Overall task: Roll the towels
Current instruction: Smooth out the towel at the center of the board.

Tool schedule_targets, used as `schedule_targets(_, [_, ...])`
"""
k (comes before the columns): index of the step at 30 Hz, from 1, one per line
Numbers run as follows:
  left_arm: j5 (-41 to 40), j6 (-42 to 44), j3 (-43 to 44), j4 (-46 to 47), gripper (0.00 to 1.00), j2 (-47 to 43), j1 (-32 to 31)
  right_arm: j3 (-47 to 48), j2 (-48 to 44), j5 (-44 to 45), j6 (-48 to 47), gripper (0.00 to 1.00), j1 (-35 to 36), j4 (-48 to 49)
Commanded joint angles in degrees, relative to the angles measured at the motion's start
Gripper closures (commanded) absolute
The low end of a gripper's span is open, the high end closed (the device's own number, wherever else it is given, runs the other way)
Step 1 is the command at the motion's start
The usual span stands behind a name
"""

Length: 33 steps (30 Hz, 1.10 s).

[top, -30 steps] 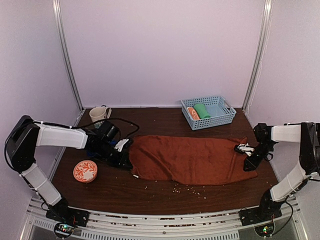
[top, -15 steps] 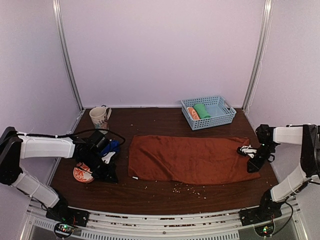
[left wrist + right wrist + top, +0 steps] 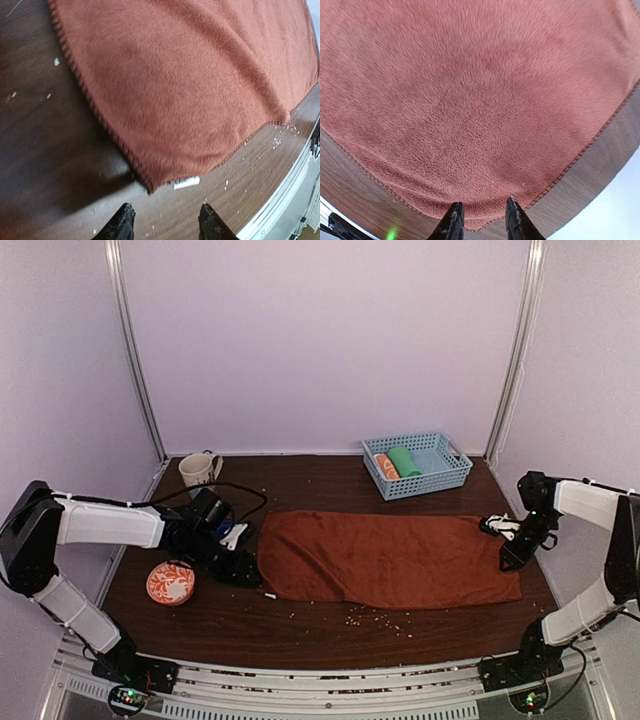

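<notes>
The left end effector [image 3: 165, 227] stands open at the bottom of its wrist view, with bare worktop [image 3: 45, 150] between its fingers. The corner of the rust-brown towel [image 3: 190, 85] lies just above them, apart. The right end effector [image 3: 482, 222] shows a narrow gap over the towel's hem; whether it pinches the cloth, I cannot tell. From above, the towel lies flat across mid-frame between both.

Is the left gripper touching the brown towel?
Apart. The left wrist view shows the left gripper open just short of the brown towel, with bare table between its fingertips and the towel's corner.
</notes>
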Motion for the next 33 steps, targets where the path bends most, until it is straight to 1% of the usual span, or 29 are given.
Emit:
schedule_targets(1, [2.4,2.7,2.6,3.7,0.57,4.0,-0.7,1.2,-1.9,-2.7,0.9,0.7,-0.3,-3.4])
schedule_targets(6, [3.4,3.7,2.3,4.5,0.58,6.6,-1.4,0.8,-2.1,-3.7,0.9,0.69,-0.3,-2.9])
schedule_targets(9, [5.1,4.2,1.6,6.8,0.63,7.3,-2.0,0.9,-1.8,-4.4,0.9,0.69,-0.3,-2.6])
schedule_targets(13, [4.8,3.5,0.3,9.2,0.75,7.3,-2.9,1.3,-1.6,-4.7,0.9,0.69,-0.3,-2.1])
schedule_targets(15, [4.8,2.9,-0.3,9.8,0.89,7.3,-2.9,1.4,-1.6,-4.8,0.9,0.69,-0.3,-1.7])
schedule_targets(17, [4.8,1.9,-0.7,9.4,1.0,6.8,-2.9,1.7,-1.4,-5.3,3.1,0.7,-0.3,-1.4])
schedule_targets(21, [5.1,-1.0,-0.5,3.3,1.0,3.8,-2.9,2.0,-1.2,-7.7,3.6,0.7,-0.3,-0.5])
schedule_targets(23, [4.4,-2.3,-0.8,-2.4,1.0,1.2,-2.9,1.8,-1.2,-8.4,3.8,0.7,-0.3,0.6])
schedule_targets(28, [2.6,-3.4,-2.4,-11.2,1.0,-4.5,-2.9,1.6,-0.3,-9.8,3.8,0.7,-0.3,1.8])
schedule_targets(30, [1.8,-3.9,-3.2,-12.9,1.0,-6.1,-2.9,1.6,-0.2,-10.5,3.8,0.7,-0.2,2.1])
schedule_targets(33, [0.8,-3.3,-1.9,-11.9,1.0,-5.9,-2.9,1.9,0.2,-11.5,3.9,0.7,-0.2,2.7])
